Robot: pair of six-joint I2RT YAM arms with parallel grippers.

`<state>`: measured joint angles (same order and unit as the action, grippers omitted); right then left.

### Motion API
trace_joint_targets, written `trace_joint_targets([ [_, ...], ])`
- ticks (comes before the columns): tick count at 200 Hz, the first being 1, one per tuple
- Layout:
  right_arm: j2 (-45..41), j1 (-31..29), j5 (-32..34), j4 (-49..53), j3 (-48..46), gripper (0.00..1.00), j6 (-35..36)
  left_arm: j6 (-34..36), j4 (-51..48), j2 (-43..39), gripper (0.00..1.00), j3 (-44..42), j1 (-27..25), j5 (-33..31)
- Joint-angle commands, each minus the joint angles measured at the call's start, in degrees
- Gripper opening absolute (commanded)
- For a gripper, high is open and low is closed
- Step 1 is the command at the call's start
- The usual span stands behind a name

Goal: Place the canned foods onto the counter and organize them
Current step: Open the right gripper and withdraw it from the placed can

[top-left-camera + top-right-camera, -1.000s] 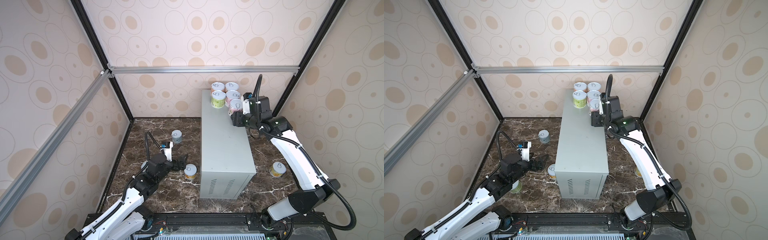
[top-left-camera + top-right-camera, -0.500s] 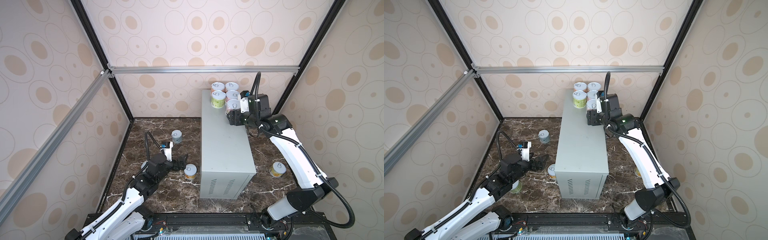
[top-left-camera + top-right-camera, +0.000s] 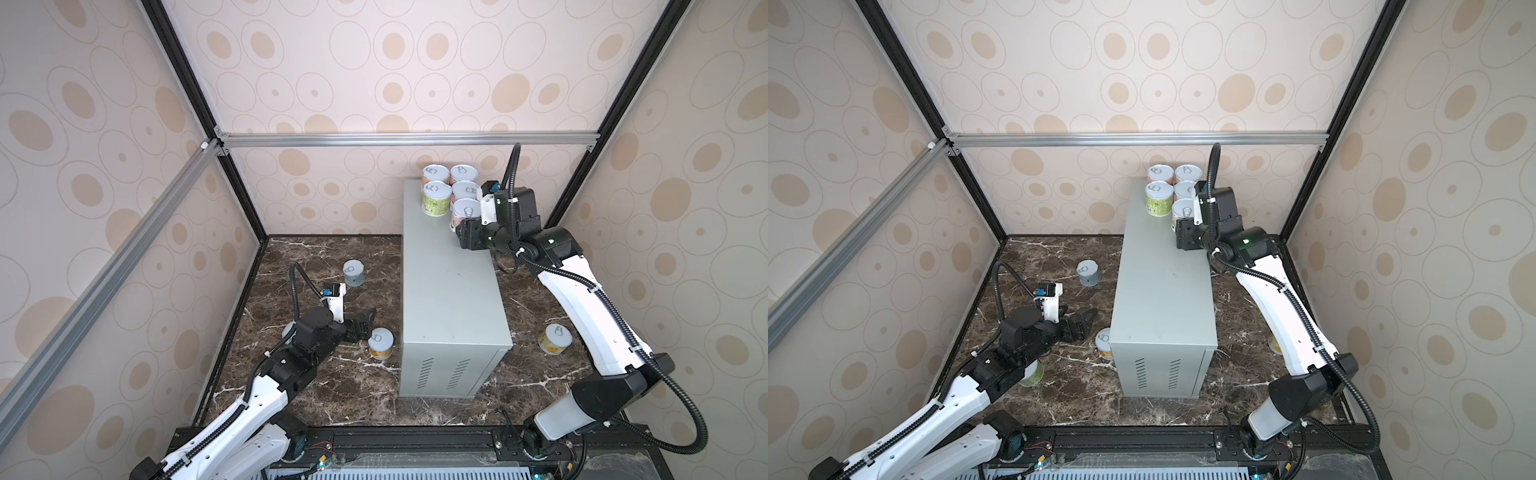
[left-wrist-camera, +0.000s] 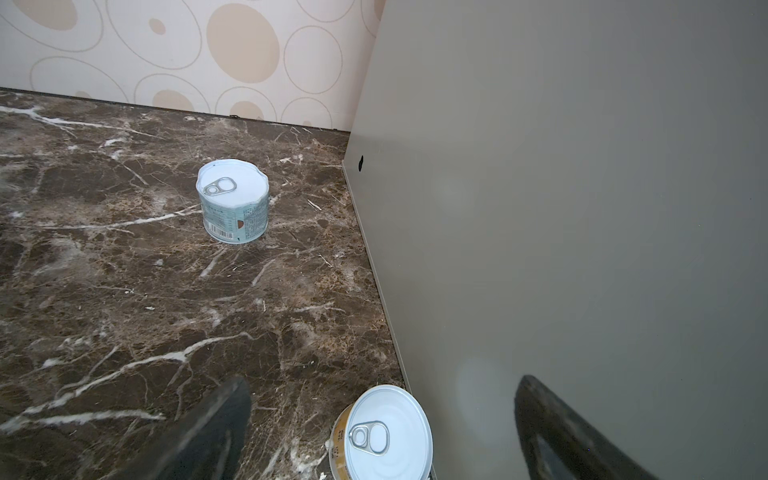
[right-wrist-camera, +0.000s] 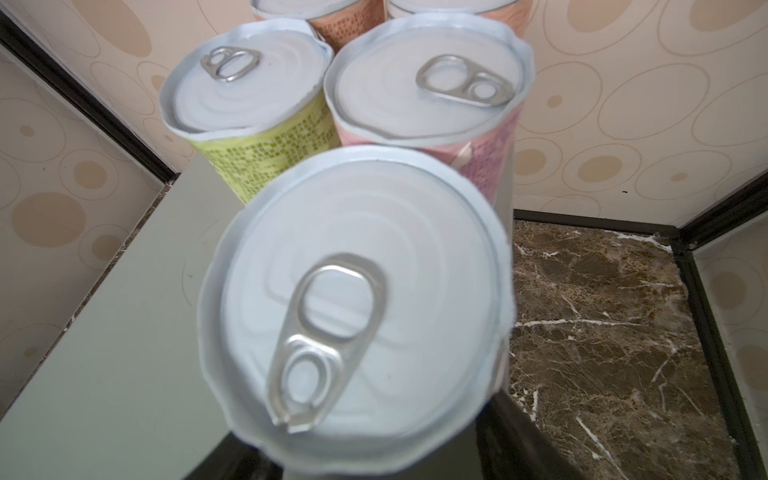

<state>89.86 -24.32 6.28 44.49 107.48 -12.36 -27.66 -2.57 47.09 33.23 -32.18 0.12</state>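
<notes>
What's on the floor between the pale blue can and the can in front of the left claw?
Nothing. Only bare marble lies between the blue can and the yellow can; the left wrist view shows it.

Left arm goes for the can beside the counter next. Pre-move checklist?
1. Left gripper open: ok.
2. Yellow-labelled can upright, just ahead of it: ok.
3. Room for a finger between that can and the counter side: cannot tell; they sit very close.
4. Right gripper let go of the front can on the counter: cannot tell.
5. Bare counter top left for more cans: ok.
</notes>
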Motion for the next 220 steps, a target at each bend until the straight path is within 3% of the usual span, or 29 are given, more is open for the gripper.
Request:
trace_joint_targets([
  [1,0.8,-0.2,2.0,-0.7,1.0,0.67,-0.9,-0.5,0.7,-0.2,0.99,0.4,0.3,-0.2],
  [83,1.7,0.4,2.5,-0.5,2.1,0.62,-1.0,-0.6,0.5,-0.2,0.99,0.3,0.2,-0.4],
  [131,-0.6,0.5,0.9,-0.9,0.8,0.74,-0.7,-0.2,-0.4,-0.4,0.99,1.2,0.2,-1.0],
  [220,-10.3,0.5,0.9,0.1,-3.7,0.85,-1.1,1.4,-10.3,-3.2,0.99,8.6,0.2,-7.5],
])
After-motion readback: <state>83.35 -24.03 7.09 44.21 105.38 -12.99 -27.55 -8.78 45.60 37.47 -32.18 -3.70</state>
